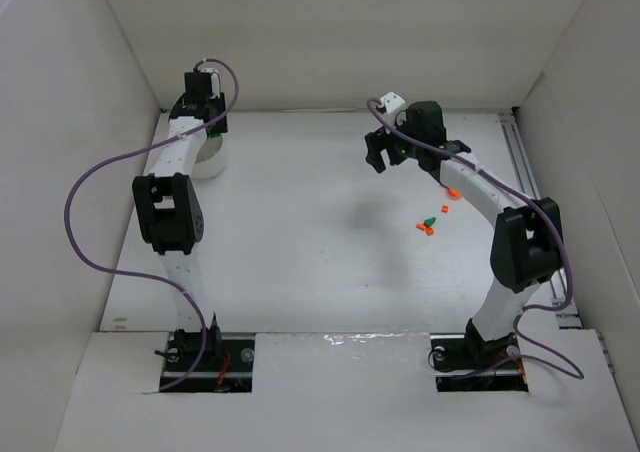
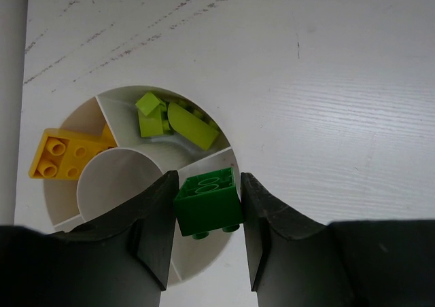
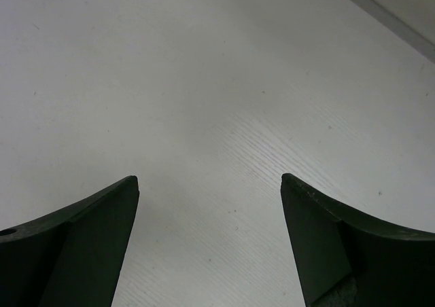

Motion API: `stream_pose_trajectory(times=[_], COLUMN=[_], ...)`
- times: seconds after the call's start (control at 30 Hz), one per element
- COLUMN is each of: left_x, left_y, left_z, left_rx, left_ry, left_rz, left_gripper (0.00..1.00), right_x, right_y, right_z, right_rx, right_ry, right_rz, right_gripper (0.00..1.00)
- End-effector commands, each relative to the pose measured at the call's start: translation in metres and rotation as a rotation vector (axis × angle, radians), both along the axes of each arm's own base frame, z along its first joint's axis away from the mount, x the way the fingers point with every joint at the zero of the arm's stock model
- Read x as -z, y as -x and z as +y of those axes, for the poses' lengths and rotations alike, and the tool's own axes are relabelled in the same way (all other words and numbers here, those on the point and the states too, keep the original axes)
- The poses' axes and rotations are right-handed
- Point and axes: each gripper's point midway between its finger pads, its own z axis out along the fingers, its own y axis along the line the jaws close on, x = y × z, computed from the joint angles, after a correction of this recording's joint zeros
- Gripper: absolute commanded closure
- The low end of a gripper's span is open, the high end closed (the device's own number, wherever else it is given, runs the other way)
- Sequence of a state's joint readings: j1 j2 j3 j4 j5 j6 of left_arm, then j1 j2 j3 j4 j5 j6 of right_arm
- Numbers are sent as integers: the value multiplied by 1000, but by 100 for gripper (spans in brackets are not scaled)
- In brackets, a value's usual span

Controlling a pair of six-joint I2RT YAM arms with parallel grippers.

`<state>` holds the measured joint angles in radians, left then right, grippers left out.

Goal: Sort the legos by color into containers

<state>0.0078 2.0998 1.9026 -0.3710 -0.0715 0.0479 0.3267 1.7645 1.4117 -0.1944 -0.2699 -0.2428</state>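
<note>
**Left wrist view.** The left gripper (image 2: 208,197) was clamped on one dark green brick (image 2: 206,208), held above the outer section of the one round white bowl (image 2: 122,94). The bowl contained one yellow brick (image 2: 68,155) in its left section and two lime pieces (image 2: 151,115) (image 2: 192,125) together in the top section.

**Right wrist view.** The right gripper (image 3: 209,185) was spread wide over the bare table (image 3: 204,83).

**Top view.** Loose bricks (image 1: 430,222), one green and several orange, lay beside the right arm; their exact number could not be told.
</note>
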Motion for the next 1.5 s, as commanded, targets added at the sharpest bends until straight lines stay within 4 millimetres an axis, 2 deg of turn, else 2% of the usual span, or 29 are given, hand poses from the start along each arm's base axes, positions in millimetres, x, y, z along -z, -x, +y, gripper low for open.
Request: stream_pose_trajectory(times=[0.0, 0.07, 0.2, 0.4, 0.43, 0.47, 0.57, 0.6, 0.7, 0.73, 0.87, 0.97, 1.0, 1.03, 1.07, 1.1, 1.13, 1.17, 1.2, 1.23, 1.27, 1.33, 1.37, 1.4, 1.43, 1.47], left_x=[-24, -24, -24, -19, -19, -19, -19, -19, -19, -19, -19, -32, -38, -65, -77, -83, -117, -140, -138, -149, -155, -160, -154, -152, -145, -146], left_y=[-7, -7, -7, -8, -8, -8, -8, -8, -8, -8, -8, -7, -6, -8, -6, -2, 7, 9, 16, 22, 28, 36, 38, 44, 45, 47], left_z=[3, 3, 3, 3, 3, 3, 3, 3, 3, 3, 5, -5, -5, -14, -27, -36, -45, -61, -67, -80, -93, -105, -116, -123, -126, -129], left_rx=[-17, -17, -17, -17, -17, -17, -17, -17, -17, -17, -30, 13, 32, 77, 160, 204, 254, 352, 382, 435, 490, 541, 570, 608, 616, 636], left_ry=[-12, -12, -12, -12, -12, -12, -12, -12, -12, -12, -11, 24, 48, 77, 140, 166, 183, 210, 225, 223, 209, 224, 243, 271, 294, 306], left_rz=[-53, -53, -53, -44, -44, -44, -44, -44, -44, -44, -45, -69, -80, -149, -182, -204, -284, -366, -374, -401, -409, -401, -377, -360, -337, -336], left_gripper=[97, 97, 85, 77, 74, 67, 62, 56, 52, 48, 46, 46, 46, 47, 47, 47, 47, 43, 41, 38, 36, 32, 32, 30, 29, 28], right_x=[-22, -26, -24, -20, -20, -20, -20, -20, -20, -20, -20, -20, -15, -15, -19, -12, -14, -8, -4, 10, 11, 35, 36, 46, 49, 56], right_y=[-8, -10, -11, -11, -11, -11, -11, -11, -11, -11, -11, -11, -12, -10, -9, -10, -6, 1, 5, 16, 24, 50, 60, 80, 89, 101], right_z=[3, 4, 4, 5, 5, 5, 5, 5, 5, 5, 5, 5, -1, -6, -12, -31, -42, -54, -76, -88, -102, -135, -147, -155, -168, -173], right_rx=[-7, -7, -7, -15, -15, -15, -15, -15, -15, -15, -15, -15, 4, 22, 39, 72, 80, 88, 96, 98, 83, 93, 48, 21, 11, -21], right_ry=[-29, -32, -29, -31, -31, -31, -31, -31, -31, -31, -31, -31, -23, -35, -44, -55, -65, -69, -81, -65, -24, 22, 82, 109, 130, 149], right_rz=[-41, -50, -41, -31, -31, -31, -31, -31, -31, -31, -31, -31, -24, -13, -14, 11, 18, 55, 83, 125, 119, 211, 196, 260, 275, 295], right_gripper=[10, 10, 10, 10, 10, 10, 10, 10, 10, 10, 10, 12, 12, 13, 15, 16, 20, 21, 23, 25, 28, 32, 35, 37, 39, 41])
